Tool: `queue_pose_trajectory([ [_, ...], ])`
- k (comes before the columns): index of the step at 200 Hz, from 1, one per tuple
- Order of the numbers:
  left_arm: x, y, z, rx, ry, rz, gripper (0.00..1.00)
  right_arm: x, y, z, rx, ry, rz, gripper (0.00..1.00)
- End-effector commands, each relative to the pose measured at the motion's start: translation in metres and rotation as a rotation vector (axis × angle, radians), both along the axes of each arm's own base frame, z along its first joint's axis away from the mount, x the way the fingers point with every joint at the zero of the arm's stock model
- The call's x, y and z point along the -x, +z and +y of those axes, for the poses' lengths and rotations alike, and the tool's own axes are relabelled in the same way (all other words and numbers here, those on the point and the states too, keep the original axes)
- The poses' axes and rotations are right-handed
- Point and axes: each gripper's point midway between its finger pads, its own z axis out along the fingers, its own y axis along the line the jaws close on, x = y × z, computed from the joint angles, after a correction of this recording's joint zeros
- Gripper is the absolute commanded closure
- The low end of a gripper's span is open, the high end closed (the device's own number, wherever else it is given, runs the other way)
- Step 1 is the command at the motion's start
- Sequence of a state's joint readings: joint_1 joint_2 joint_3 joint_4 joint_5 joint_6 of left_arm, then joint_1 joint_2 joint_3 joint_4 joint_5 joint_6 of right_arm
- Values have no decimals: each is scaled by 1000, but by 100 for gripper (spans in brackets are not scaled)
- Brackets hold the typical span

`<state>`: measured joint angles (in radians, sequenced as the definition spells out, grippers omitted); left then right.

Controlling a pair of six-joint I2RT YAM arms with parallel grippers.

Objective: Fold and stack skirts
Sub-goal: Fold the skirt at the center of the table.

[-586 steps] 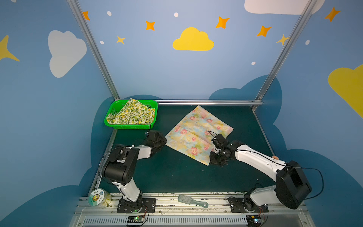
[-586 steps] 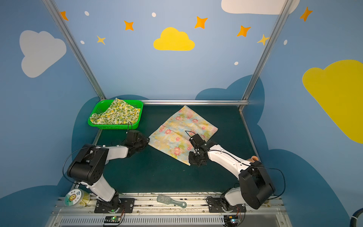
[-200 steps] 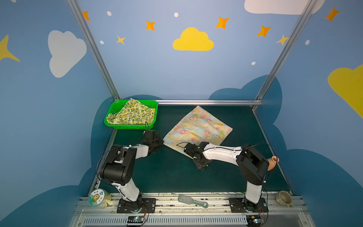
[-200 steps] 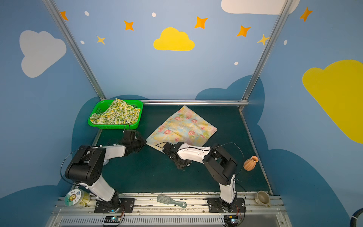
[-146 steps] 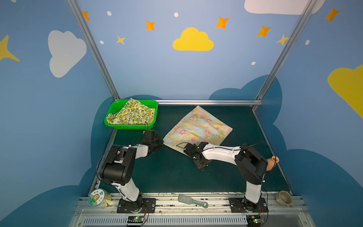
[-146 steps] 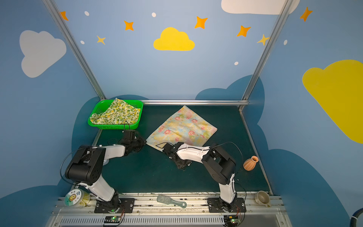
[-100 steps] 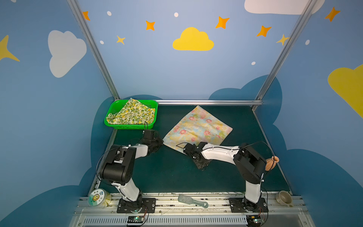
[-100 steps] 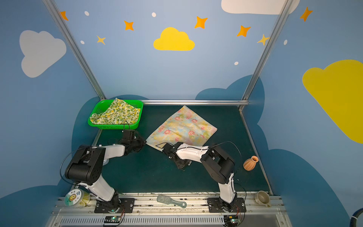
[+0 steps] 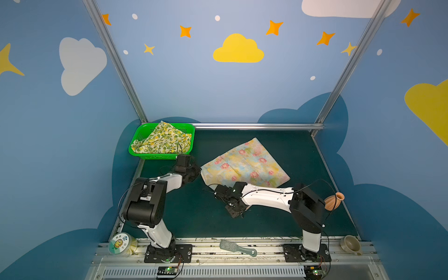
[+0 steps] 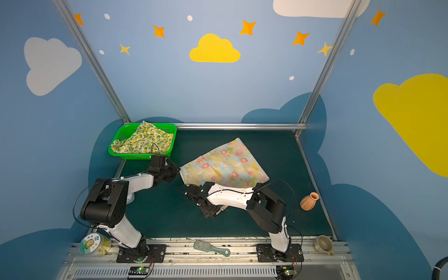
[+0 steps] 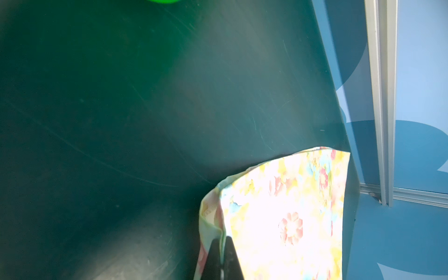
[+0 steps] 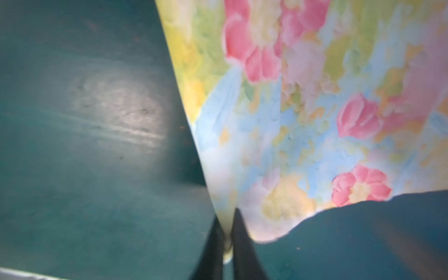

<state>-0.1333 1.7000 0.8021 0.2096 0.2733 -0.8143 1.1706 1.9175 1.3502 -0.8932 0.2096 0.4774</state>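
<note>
The pastel skirt with pink flowers (image 9: 244, 164) (image 10: 225, 167) lies flat in the middle of the dark green table. My left gripper (image 9: 197, 172) (image 11: 221, 242) is shut on its left corner, the cloth pinched between the black fingers. My right gripper (image 9: 235, 211) (image 12: 226, 218) is low at the skirt's near edge and is shut on a fold of it; the right arm hides that edge in both top views. The lemon-print skirt (image 9: 162, 141) (image 10: 143, 140) lies crumpled in the green basket (image 9: 157, 157) at the back left.
An orange vase (image 9: 333, 201) stands at the table's right edge. A cup (image 9: 350, 244), a brush (image 9: 236, 247) and a round tin (image 9: 121, 243) lie along the front rail. Metal posts and blue walls close in the back and sides.
Since the earliest frames my right arm has swung left along the skirt's near edge, and the near corner no longer sticks out. In the last second my left arm hardly moved, but my right arm did move.
</note>
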Motion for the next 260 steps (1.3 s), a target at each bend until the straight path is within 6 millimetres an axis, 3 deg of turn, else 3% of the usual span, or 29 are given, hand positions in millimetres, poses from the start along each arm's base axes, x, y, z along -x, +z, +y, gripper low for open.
queue_pose_trajectory([
  [1,2,-5,0,-15,-19,22,96,2,1,1,-3,-28,21,76],
  [69,-1,-1,1,-13,-25,12,96,6,0,9,39,69,-17,67],
  [194,2,-1,5,-6,-20,16,96,0,-22,-3,124,84,-50,65],
  [239,1,1,5,-4,-18,15,96,1,-32,-8,147,84,-46,69],
  [260,0,2,6,-3,-16,14,96,1,-36,-10,154,82,-47,81],
])
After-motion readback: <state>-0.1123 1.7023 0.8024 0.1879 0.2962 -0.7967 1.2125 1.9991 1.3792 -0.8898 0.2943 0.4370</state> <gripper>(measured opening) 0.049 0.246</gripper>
